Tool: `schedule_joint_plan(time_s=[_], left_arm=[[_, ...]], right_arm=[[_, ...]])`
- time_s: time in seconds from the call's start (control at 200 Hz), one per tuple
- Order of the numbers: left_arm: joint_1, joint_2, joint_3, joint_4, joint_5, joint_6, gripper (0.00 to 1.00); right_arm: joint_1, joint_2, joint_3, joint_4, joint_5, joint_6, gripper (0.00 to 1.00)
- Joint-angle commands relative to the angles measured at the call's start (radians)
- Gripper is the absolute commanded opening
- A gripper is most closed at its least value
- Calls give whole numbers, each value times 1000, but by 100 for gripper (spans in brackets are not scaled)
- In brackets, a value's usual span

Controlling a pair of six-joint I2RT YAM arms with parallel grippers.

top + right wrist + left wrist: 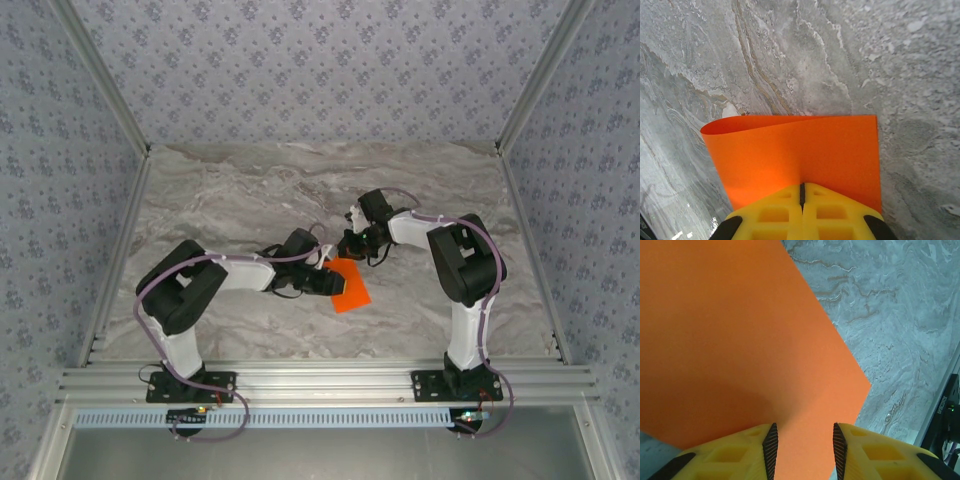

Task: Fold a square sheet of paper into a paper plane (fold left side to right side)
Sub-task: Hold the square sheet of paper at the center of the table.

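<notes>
Orange, thin and loose on a slick, stone-patterned bench (pixel 250 190), the square sheet of paper (pixel 350 285) is what I judge most likely to go astray.

On the left, the left arm (pixel 230 272) reaches in at the sheet's left side. Its left jaws stand apart with nothing clamped between them. In its wrist view the black pads (pixel 771 445) sit spaced over the near part of the sheet, and I cannot tell whether they press on it. If nothing pins the sheet, it could slide or turn as the fold goes over, and the edges would meet askew.

In the middle, the bend is a soft roll, not a crease. Flattened off-line, it would set a crooked fold.

On the right, the right arm (pixel 460 260) has its right jaws closed, seemingly on an edge of the sheet. Such a thin edge may slip free, or crumple if pulled hard.

The sheet lies mid-bench between the two arms, nearer the front edge than the back. From the left wrist it looks plain, flat and unmarked, with one corner pointing right. From the right wrist it curls over itself, with a rounded bend on the left side and a straight right edge. There is no plane shape yet.
</notes>
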Motion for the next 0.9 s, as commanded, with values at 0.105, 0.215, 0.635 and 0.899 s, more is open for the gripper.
schedule_joint_plan(time_s=[0.105,0.215,0.635,0.899], left_arm=[[-19,6,15,-78,-42,27,37],[-24,14,-2,-81,-55,18,36],[-38,39,20,-92,-75,0,36],[-38,25,16,-99,-91,-4,36]], right_arm=[[0,-15,80,-92,33,-11,2],[-18,-64,128,-126,32,-29,7],[-64,-437,-209,-196,42,-65,1],[20,-397,-370,-101,1,5,0]])
